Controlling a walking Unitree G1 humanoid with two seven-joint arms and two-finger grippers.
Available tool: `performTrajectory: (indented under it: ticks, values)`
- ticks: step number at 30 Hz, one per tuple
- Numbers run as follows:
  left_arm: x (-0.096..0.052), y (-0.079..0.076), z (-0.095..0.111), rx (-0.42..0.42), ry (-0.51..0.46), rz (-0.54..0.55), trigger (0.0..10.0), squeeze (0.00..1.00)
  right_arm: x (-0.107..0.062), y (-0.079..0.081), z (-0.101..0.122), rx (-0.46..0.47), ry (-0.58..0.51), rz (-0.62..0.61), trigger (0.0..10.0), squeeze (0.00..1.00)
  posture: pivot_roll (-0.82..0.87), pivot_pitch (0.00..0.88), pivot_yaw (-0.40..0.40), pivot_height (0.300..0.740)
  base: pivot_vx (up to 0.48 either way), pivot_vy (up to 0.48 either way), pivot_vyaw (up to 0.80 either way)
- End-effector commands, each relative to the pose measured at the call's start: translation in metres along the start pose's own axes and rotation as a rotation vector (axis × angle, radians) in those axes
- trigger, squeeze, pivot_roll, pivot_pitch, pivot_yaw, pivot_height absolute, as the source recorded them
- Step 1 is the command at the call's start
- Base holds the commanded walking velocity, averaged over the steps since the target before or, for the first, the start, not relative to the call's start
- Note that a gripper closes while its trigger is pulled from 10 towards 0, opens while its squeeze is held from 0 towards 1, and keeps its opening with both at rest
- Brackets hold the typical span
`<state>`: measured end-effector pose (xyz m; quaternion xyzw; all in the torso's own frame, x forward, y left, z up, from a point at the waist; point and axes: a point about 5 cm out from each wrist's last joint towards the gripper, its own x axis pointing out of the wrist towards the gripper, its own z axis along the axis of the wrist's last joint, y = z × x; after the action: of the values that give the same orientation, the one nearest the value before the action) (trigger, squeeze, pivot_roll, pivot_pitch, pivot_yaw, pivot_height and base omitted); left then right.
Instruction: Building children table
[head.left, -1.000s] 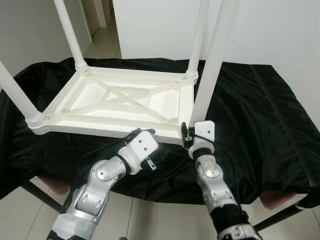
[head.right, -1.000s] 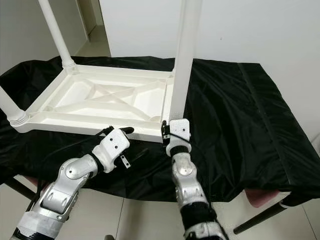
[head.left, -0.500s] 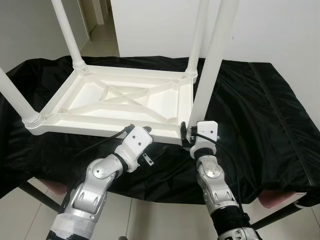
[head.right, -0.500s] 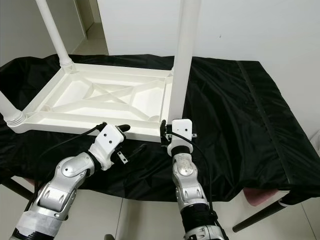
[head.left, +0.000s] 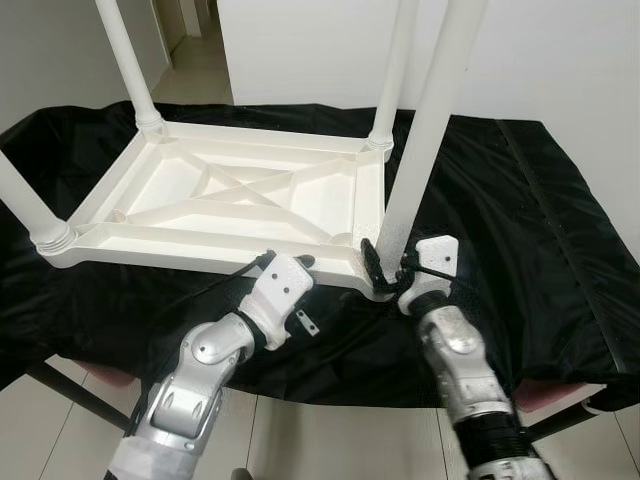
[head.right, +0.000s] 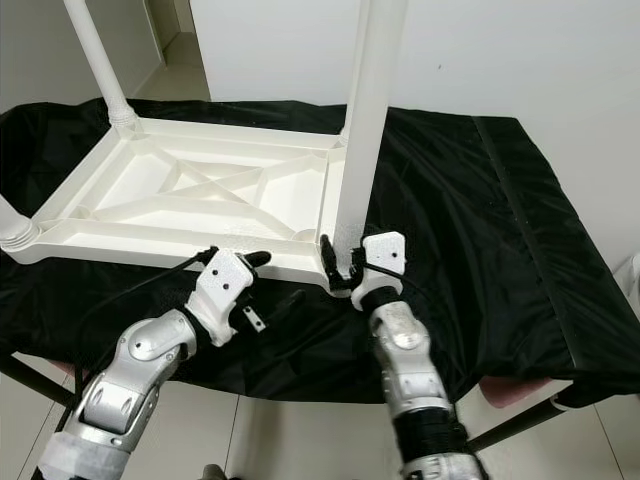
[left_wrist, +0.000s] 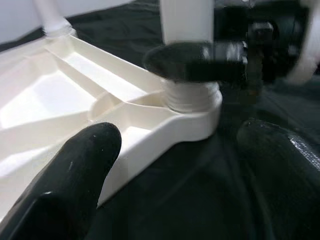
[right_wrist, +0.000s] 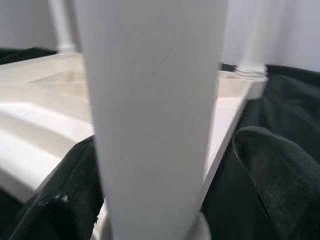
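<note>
Three legs stand seated in the upturned tabletop (head.left: 230, 205) at centre frame, while the right hand (head.left: 385, 268) stands open around the fourth leg (head.left: 420, 150) at its socket, apparently being screwed home, left hand (head.left: 290, 268) released beside the rim.

Two jointed silver arms, white wrist housings, black cables, each gripper (head.left: 385, 268) black-fingered.

All four white legs (head.left: 425, 120) run out past the top or left edge, their ends unseen. The black cloth (head.left: 520, 220) hides the surface beneath it. The right tool (head.right: 345, 268) is partly hidden behind the near leg.
</note>
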<state>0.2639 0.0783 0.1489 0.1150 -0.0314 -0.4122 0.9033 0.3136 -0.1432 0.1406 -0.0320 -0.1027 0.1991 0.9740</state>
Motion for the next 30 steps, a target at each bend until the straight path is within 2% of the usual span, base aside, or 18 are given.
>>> performTrajectory:
  ticks: [1, 6, 8, 10, 12, 13, 16, 17, 20, 26, 27, 30]
  values:
    - [-0.001, -0.007, 0.000, -0.009, 0.009, -0.078, 10.0, 0.00, 0.002, 0.000, 0.001, 0.013, -0.005, 0.064, 10.0, 0.00, -0.10, 0.060, 0.046, 0.740, 0.000, 0.000, 0.00]
    - [-0.001, -0.010, 0.001, -0.006, 0.016, -0.105, 10.0, 0.00, 0.002, -0.004, 0.000, 0.003, 0.010, 0.137, 10.0, 0.00, -0.11, 0.054, 0.061, 0.740, 0.000, 0.000, 0.00]
    - [-0.001, -0.012, 0.002, 0.000, 0.020, -0.137, 10.0, 0.00, 0.005, -0.014, -0.003, -0.044, 0.069, 0.249, 10.0, 0.00, -0.12, 0.054, 0.091, 0.740, 0.000, 0.000, 0.00]
    - [-0.001, -0.012, 0.002, 0.000, 0.020, -0.137, 10.0, 0.00, 0.005, -0.014, -0.003, -0.044, 0.069, 0.249, 10.0, 0.00, -0.12, 0.054, 0.091, 0.740, 0.000, 0.000, 0.00]
    - [0.001, -0.010, 0.006, 0.014, 0.015, -0.142, 10.0, 0.00, 0.007, -0.024, -0.010, -0.062, 0.154, 0.378, 10.0, 0.00, -0.12, 0.052, 0.114, 0.740, 0.000, 0.000, 0.00]
    - [0.002, -0.009, 0.009, 0.032, 0.011, -0.145, 10.0, 0.00, 0.007, -0.028, -0.013, -0.056, 0.192, 0.426, 3.6, 0.00, -0.11, 0.061, 0.118, 0.740, 0.000, 0.000, 0.00]
    - [0.003, -0.008, 0.011, 0.051, 0.008, -0.151, 10.0, 0.00, 0.008, -0.030, -0.015, -0.045, 0.220, 0.465, 3.6, 0.00, -0.11, 0.061, 0.118, 0.740, 0.000, 0.000, 0.00]
    - [0.001, -0.007, 0.011, 0.057, 0.013, -0.151, 10.0, 0.00, 0.008, -0.031, -0.015, -0.056, 0.221, 0.465, 0.0, 0.00, -0.11, 0.066, 0.121, 0.740, 0.000, 0.000, 0.00]
    - [-0.001, 0.000, 0.010, 0.071, 0.025, -0.135, 10.0, 0.00, 0.007, -0.030, -0.014, -0.057, 0.209, 0.484, 0.0, 0.00, -0.11, 0.065, 0.116, 0.740, 0.000, 0.000, 0.00]
    - [-0.001, 0.002, 0.010, 0.078, 0.027, -0.125, 10.0, 0.00, 0.005, -0.028, -0.016, -0.050, 0.212, 0.510, 0.0, 0.00, -0.11, 0.064, 0.113, 0.740, 0.000, 0.000, 0.00]
    - [0.001, 0.001, 0.010, 0.076, 0.023, -0.125, 10.0, 0.00, 0.004, -0.029, -0.017, -0.047, 0.208, 0.506, 10.0, 0.00, -0.12, 0.062, 0.120, 0.740, 0.000, 0.000, 0.00]
    - [0.004, -0.002, 0.012, 0.073, 0.016, -0.135, 10.0, 0.00, 0.003, -0.030, -0.016, -0.041, 0.191, 0.486, 10.0, 0.00, -0.12, 0.058, 0.122, 0.740, 0.000, 0.000, 0.00]
